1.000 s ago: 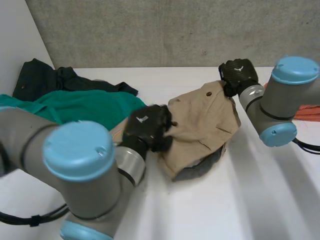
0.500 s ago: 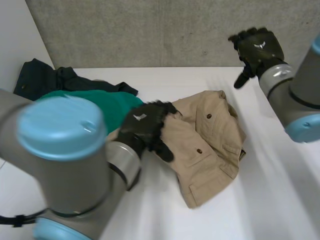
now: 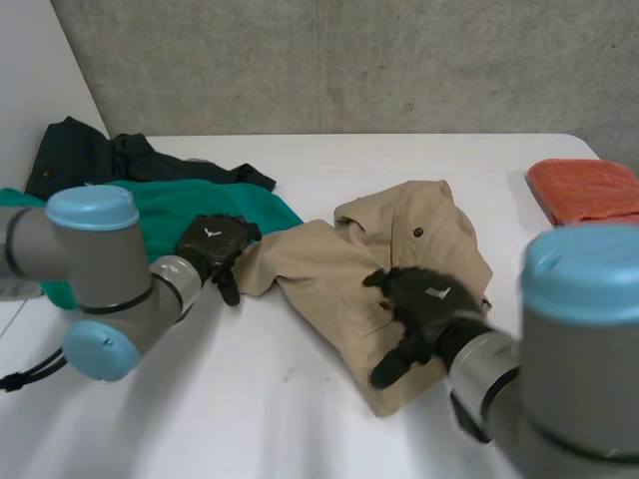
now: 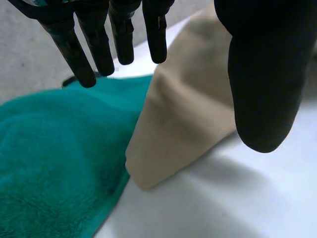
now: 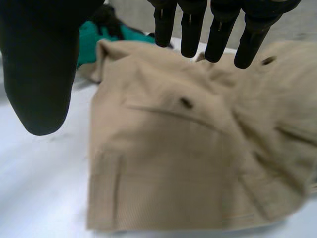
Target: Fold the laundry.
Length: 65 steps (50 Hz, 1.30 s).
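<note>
Tan garment [image 3: 399, 254]: rumpled mid-way across the white table [image 3: 250, 399], its left tip touching the green towel [image 3: 170, 215].
Left hand [image 3: 212, 244]: fingers straight, thumb apart, holding nothing, over that tip.
Right hand [image 3: 424, 304]: fingers spread, above the garment's near part.
Dark clothes [image 3: 110, 160]: behind the towel.
Orange cloth [image 3: 584, 190]: far right, well apart.

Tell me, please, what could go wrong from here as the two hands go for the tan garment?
1. The tan garment's corner lies against the green towel, close by the open left hand; a pinch there might catch the towel as well.
2. The garment lies rumpled, with folds near its buttons; the open right hand, over its near part, may grip just the top layer, so the fold could come out uneven.
</note>
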Motion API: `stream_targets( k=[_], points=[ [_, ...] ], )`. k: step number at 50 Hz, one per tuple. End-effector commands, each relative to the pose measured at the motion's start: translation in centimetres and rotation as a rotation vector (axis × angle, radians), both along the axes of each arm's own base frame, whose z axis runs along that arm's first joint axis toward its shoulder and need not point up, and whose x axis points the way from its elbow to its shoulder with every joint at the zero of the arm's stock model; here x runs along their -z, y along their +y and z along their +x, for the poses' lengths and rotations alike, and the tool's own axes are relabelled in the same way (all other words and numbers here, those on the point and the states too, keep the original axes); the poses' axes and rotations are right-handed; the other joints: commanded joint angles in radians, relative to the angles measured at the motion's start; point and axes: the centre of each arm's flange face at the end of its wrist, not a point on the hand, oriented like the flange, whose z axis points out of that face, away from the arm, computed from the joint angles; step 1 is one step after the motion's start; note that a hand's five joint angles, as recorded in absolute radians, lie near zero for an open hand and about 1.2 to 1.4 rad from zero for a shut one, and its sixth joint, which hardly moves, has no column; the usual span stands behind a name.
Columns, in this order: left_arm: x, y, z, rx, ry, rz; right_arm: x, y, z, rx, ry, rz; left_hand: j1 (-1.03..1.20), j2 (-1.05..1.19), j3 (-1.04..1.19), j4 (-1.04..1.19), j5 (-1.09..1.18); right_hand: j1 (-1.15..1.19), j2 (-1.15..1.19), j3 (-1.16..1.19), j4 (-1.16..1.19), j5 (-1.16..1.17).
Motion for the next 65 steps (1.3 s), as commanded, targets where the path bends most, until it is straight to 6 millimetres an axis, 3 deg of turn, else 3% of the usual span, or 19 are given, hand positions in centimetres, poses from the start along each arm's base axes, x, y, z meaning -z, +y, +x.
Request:
stream_targets(
  k=[1, 5, 7, 8, 10, 11, 16, 17, 21, 26, 34, 39, 43, 51, 54, 58, 60, 64, 65],
  points=[
    [2.2, -1.9, -0.8, 0.017, -0.03, -0.002, 4.3, -0.3, 1.3, 0.047, 0.088, -0.031, 0.014, 0.048, 0.039, 0.054, 0.065, 0.078, 0.078, 0.073, 0.072, 0.063],
    [2.4, -2.0, -1.1, 0.028, -0.029, -0.005, 5.5, -0.7, 2.3, 0.074, 0.119, -0.067, 0.105, 0.139, 0.13, 0.145, 0.156, 0.093, 0.093, 0.088, 0.086, 0.078],
    [2.5, -2.0, -1.3, 0.04, -0.024, -0.012, 6.0, -1.0, 2.6, 0.078, 0.132, -0.081, 0.298, 0.332, 0.323, 0.338, 0.349, 0.143, 0.142, 0.138, 0.136, 0.128],
    [2.4, -2.1, -1.3, 0.038, -0.022, -0.014, 6.6, -1.2, 2.9, 0.079, 0.149, -0.097, 0.433, 0.467, 0.458, 0.473, 0.483, 0.341, 0.34, 0.336, 0.334, 0.326],
    [2.3, -2.2, -1.6, 0.036, -0.019, -0.031, 6.8, -1.5, 3.1, 0.082, 0.15, -0.12, 1.034, 1.068, 1.059, 1.074, 1.084, 0.743, 0.742, 0.738, 0.736, 0.728],
    [2.3, -2.3, -1.6, 0.033, -0.016, -0.041, 6.7, -1.9, 3.3, 0.089, 0.142, -0.149, 1.036, 1.07, 1.061, 1.076, 1.086, 1.084, 1.083, 1.079, 1.077, 1.069],
    [-0.4, -2.5, -1.6, 0.001, 0.016, -0.111, 4.7, -2.7, 3.4, 0.091, 0.117, -0.232, 1.036, 1.07, 1.061, 1.076, 1.086, 1.087, 1.087, 1.082, 1.081, 1.072],
    [-3.2, -2.3, -1.5, -0.014, 0.043, -0.166, 3.8, -2.7, 3.4, 0.09, 0.106, -0.255, 1.036, 1.07, 1.061, 1.076, 1.086, 1.087, 1.087, 1.082, 1.081, 1.072],
    [-8.4, -1.1, -1.5, -0.03, 0.129, -0.254, -1.9, -3.0, 2.8, 0.098, 0.052, -0.394, 1.036, 1.07, 1.061, 1.076, 1.086, 1.087, 1.087, 1.082, 1.081, 1.072],
    [-15.7, 0.6, -0.8, -0.038, 0.264, -0.38, -10.9, -5.8, 0.1, 0.152, 0.03, -0.64, 1.036, 1.07, 1.061, 1.076, 1.086, 1.087, 1.087, 1.082, 1.081, 1.072],
    [-27.7, 6.0, 1.6, -0.024, 0.46, -0.642, -23.1, -3.9, -3.4, 0.189, -0.032, -0.854, 1.036, 1.07, 1.061, 1.076, 1.086, 1.087, 1.087, 1.082, 1.081, 1.072],
    [-35.1, 11.3, 4.1, -0.004, 0.591, -0.838, -28.2, -2.1, -5.0, 0.217, -0.1, -0.962, 1.036, 1.07, 1.061, 1.076, 1.086, 1.087, 1.087, 1.082, 1.081, 1.072],
    [-38.3, 13.9, 5.3, 0.01, 0.653, -0.924, -30.8, -0.7, -5.7, 0.225, -0.153, -1.032, 1.036, 1.07, 1.061, 1.076, 1.086, 1.087, 1.087, 1.082, 1.081, 1.072],
    [-39.1, 13.9, 5.4, 0.006, 0.661, -0.938, -30.3, -1.5, -5.4, 0.219, -0.188, -0.995, 1.036, 1.07, 1.061, 1.076, 1.086, 1.087, 1.087, 1.082, 1.081, 1.072],
    [-37.5, 11.9, 4.4, 0.004, 0.633, -0.883, -27.5, -4.8, -4.5, 0.226, -0.159, -0.896, 1.036, 1.07, 1.061, 1.076, 1.086, 1.087, 1.087, 1.082, 1.081, 1.072],
    [-33.3, 7.5, 2.5, -0.006, 0.57, -0.757, -22.7, -9.1, -3.7, 0.221, -0.092, -0.761, 1.036, 1.07, 1.061, 1.076, 1.086, 1.087, 1.087, 1.082, 1.081, 1.072],
    [-29.8, 4.6, 1.2, -0.018, 0.524, -0.664, -21.0, -10.5, -3.4, 0.221, -0.068, -0.721, 1.036, 1.07, 1.061, 1.076, 1.086, 1.087, 1.087, 1.082, 1.081, 1.072],
    [-23.3, 0.4, -0.7, -0.029, 0.45, -0.517, -15.5, -14.5, -2.7, 0.228, 0.006, -0.601, 1.036, 1.07, 1.061, 1.076, 1.086, 1.087, 1.087, 1.082, 1.081, 1.072],
    [-22.0, -0.4, -1.0, -0.03, 0.436, -0.49, -12.9, -16.3, -2.4, 0.234, 0.033, -0.559, 1.036, 1.07, 1.061, 1.076, 1.086, 1.087, 1.087, 1.082, 1.081, 1.072]
  ],
)
